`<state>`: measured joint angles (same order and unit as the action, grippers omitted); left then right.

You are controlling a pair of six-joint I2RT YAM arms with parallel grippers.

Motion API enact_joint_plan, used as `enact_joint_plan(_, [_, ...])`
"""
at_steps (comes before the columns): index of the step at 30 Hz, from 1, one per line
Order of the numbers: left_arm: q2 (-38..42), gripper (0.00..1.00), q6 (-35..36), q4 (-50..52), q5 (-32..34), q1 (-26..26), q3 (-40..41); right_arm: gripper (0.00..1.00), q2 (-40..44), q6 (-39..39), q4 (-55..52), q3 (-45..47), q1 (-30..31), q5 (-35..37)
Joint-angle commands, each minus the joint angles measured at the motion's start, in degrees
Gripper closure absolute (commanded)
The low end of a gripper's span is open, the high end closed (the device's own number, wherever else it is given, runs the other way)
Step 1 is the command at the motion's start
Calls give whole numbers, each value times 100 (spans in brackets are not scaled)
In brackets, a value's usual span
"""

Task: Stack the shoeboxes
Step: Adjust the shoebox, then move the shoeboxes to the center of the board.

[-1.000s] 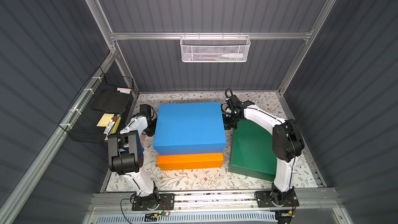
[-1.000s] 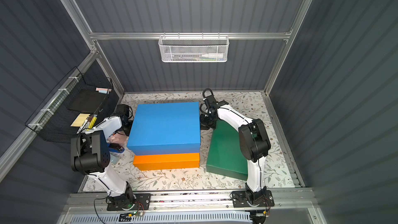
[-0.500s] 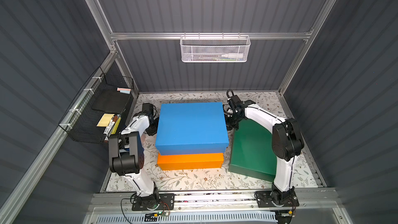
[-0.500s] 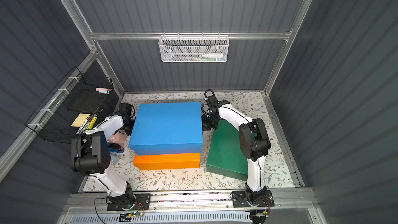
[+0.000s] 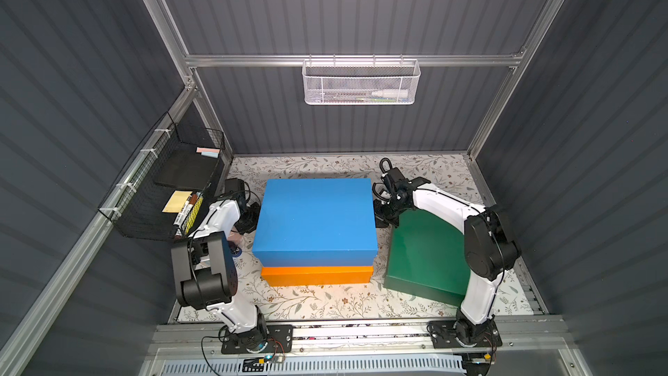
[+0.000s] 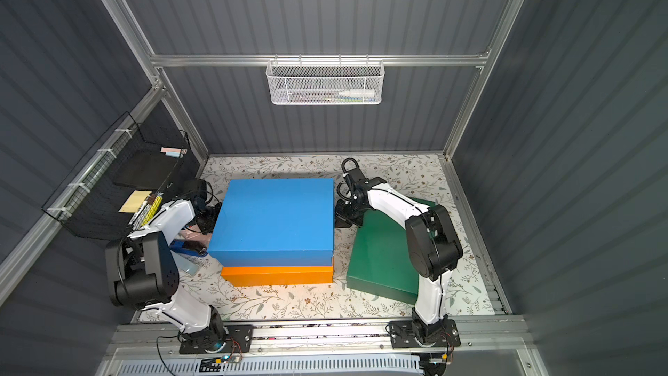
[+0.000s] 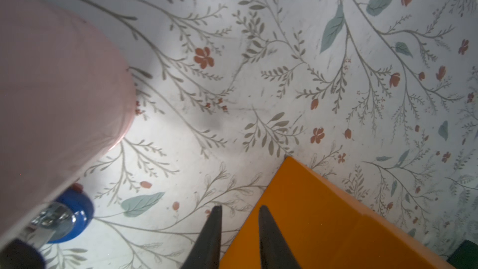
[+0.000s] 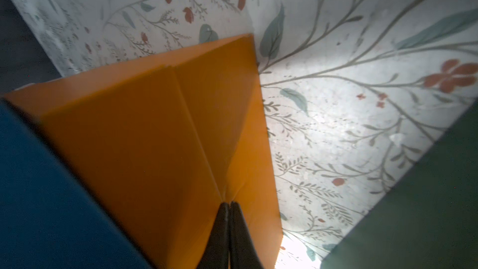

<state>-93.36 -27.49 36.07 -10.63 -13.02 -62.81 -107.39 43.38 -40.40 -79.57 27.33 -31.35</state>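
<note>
Blue shoebox [image 5: 314, 218] rests on orange shoebox [image 5: 316, 275]; left pincer [image 7: 240, 207] slightly parted, right pincer [image 8: 229, 204] clenched empty beside it. A sideways nudge could skew the stack.

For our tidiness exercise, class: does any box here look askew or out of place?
Yes. The green box lies off the stack, beside it, turned at an angle, while the blue box sits on the orange box.

Soft even light in both top views; wrist views blurred, glare-patched.
</note>
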Motion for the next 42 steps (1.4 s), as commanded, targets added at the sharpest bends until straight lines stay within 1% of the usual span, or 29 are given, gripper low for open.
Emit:
enact_joint_plan(1, [153, 71, 226, 150, -391, 23, 257, 93, 12, 287, 59, 173, -9, -235])
enact_joint_plan(7, [248, 71, 376, 40, -876, -26, 588, 94, 82, 578, 385, 488, -18, -507])
enact_joint_plan(12, [255, 73, 518, -183, -1274, -26, 826, 94, 96, 840, 665, 512, -18, -643])
enact_joint_plan(13, [257, 73, 501, -237, -1504, -32, 855, 95, 101, 872, 712, 503, -20, -659])
enact_joint_plan(15, [265, 74, 446, -353, -1692, -26, 884, 95, 110, 933, 759, 454, -18, -679])
enact_joint_plan(19, [275, 75, 302, -575, -1905, -26, 841, 95, 39, 973, 810, 288, -22, -697])
enact_joint_plan(24, [10, 77, 10, -1126, -2013, 8, 619, 95, -241, 936, 779, -52, -86, -668])
enact_joint_plan(30, [-596, 77, -206, -1525, -2095, 290, 135, 95, -608, 895, 719, -600, -261, -600])
enact_joint_plan(35, [-1280, 77, -293, -1646, -2056, 567, -508, 95, -998, 768, 484, -1085, -385, -561])
enact_joint_plan(42, [-1831, 76, -180, -1483, -1766, 572, -1281, 93, -1301, 524, 123, -1765, -597, -282])
